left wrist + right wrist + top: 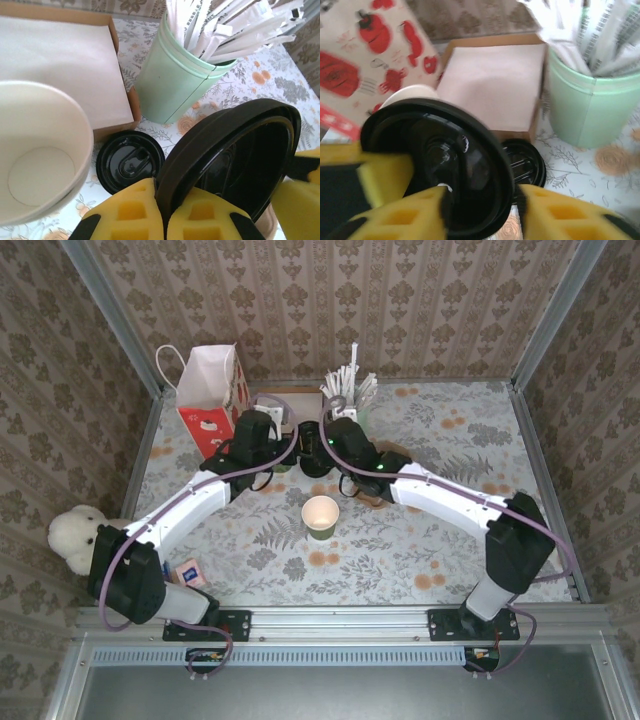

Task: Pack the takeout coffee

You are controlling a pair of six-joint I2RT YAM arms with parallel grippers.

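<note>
The takeout coffee's cup, dark green with a cream inside and no lid on it, stands alone at mid-table, nearer than both grippers. At the back centre my left gripper is shut on the rim of a black plastic lid, held tilted above the table. My right gripper straddles the same lid with its jaws open; a gap shows between its right pad and the lid's rim. Its yellow finger shows at the right edge of the left wrist view.
Another black lid lies on the table below. Beside it stand a lidless cream-lined cup, a cardboard box of napkins and a mint cup of wrapped straws. A red-printed paper bag stands back left, a teddy bear far left.
</note>
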